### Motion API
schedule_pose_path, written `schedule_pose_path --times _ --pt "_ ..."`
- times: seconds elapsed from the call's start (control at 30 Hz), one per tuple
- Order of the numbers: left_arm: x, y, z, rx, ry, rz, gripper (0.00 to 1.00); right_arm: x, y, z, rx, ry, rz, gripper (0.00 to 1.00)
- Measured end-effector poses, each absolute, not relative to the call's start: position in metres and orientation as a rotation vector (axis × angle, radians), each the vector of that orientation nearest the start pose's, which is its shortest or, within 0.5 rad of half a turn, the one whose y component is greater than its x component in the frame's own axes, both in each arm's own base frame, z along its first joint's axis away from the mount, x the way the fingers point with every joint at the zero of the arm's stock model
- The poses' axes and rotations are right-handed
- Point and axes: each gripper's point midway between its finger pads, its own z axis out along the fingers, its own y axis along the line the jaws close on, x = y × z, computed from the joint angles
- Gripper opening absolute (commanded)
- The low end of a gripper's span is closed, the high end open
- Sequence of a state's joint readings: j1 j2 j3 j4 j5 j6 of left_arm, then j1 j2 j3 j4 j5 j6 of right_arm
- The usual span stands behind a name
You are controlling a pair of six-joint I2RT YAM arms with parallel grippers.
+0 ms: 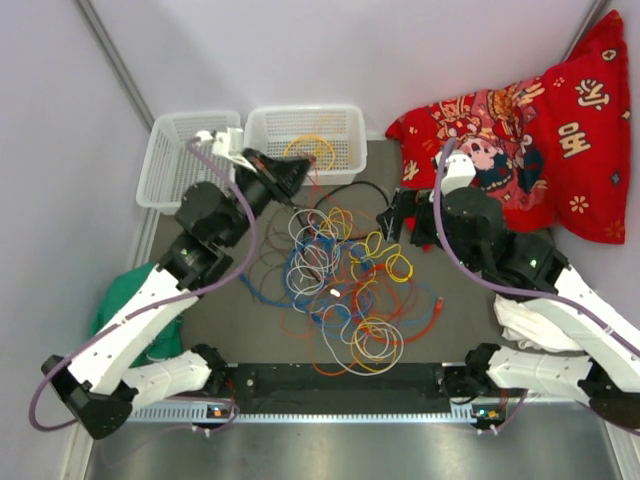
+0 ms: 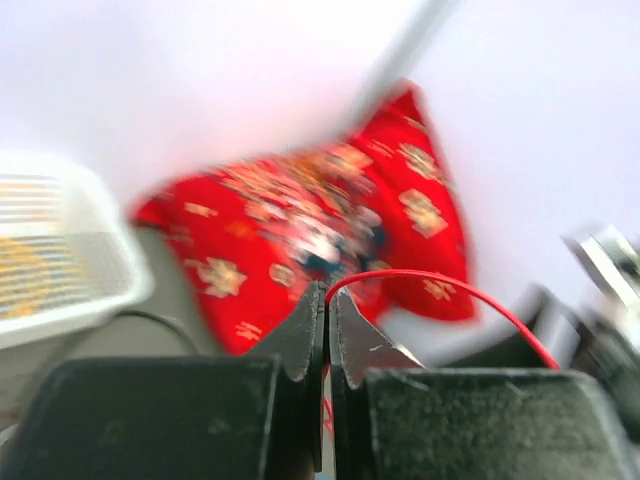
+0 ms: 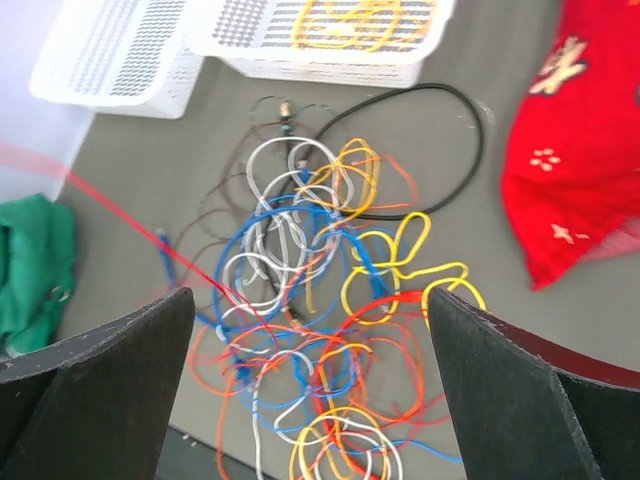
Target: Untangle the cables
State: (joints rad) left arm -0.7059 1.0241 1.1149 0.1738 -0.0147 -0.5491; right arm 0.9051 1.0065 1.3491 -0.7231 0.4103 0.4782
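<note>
The cables (image 1: 340, 285) lie in a tangled pile of yellow, orange, red, blue, white and grey loops in the middle of the dark mat, also seen from above in the right wrist view (image 3: 310, 330). My left gripper (image 1: 292, 180) is raised beside the baskets and is shut on a thin red cable (image 2: 440, 288) that arcs out from its tips (image 2: 327, 295). That red cable runs in a slack curve down into the pile (image 3: 150, 230). My right gripper (image 1: 398, 215) hovers above the pile's right side, wide open and empty (image 3: 310, 300).
Two white baskets stand at the back: the left one (image 1: 180, 155), and the right one (image 1: 345, 150) holding a yellow-orange cable (image 1: 312, 150). A black cable loop (image 3: 440, 150) lies beside the pile. A red patterned cloth (image 1: 540, 130) lies at the back right, a green cloth (image 1: 115, 310) at the left and a white cloth (image 1: 525, 325) at the right.
</note>
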Motion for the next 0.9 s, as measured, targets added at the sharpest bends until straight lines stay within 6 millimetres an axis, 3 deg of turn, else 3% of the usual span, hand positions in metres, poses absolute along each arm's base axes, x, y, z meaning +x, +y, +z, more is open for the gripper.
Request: schedule_pose_path --times 0.1,0.2,0.33,0.5,0.57,0.7,0.8,0.9 --pt "0.311 -0.218 0.459 -0.037 1.426 -0.929 0.00 0.228 0.196 0.345 -0.117 1.948 0.492 0.99" --pt "0.359 -0.177 0.450 -0.186 1.503 -0.786 0.00 0.225 0.191 0.337 -0.114 1.949 0.486 0.99" --pt "0.412 -0.144 0.433 -0.335 1.619 -0.646 0.00 0.223 0.190 0.325 -0.117 1.952 0.487 0.99" --pt "0.473 -0.104 0.424 -0.472 1.665 -0.534 0.00 0.225 0.195 0.318 -0.132 1.969 0.481 0.99" --pt "0.495 -0.078 0.424 -0.532 1.660 -0.491 0.00 0.226 0.196 0.317 -0.136 1.967 0.484 0.99" --pt "0.530 -0.026 0.425 -0.643 1.616 -0.438 0.00 0.227 0.199 0.313 -0.147 1.964 0.488 0.99" --pt "0.540 0.005 0.425 -0.702 1.587 -0.412 0.00 0.228 0.202 0.308 -0.161 1.966 0.489 0.99" --pt "0.542 0.019 0.434 -0.716 1.560 -0.399 0.00 0.231 0.204 0.302 -0.178 1.977 0.474 0.99"
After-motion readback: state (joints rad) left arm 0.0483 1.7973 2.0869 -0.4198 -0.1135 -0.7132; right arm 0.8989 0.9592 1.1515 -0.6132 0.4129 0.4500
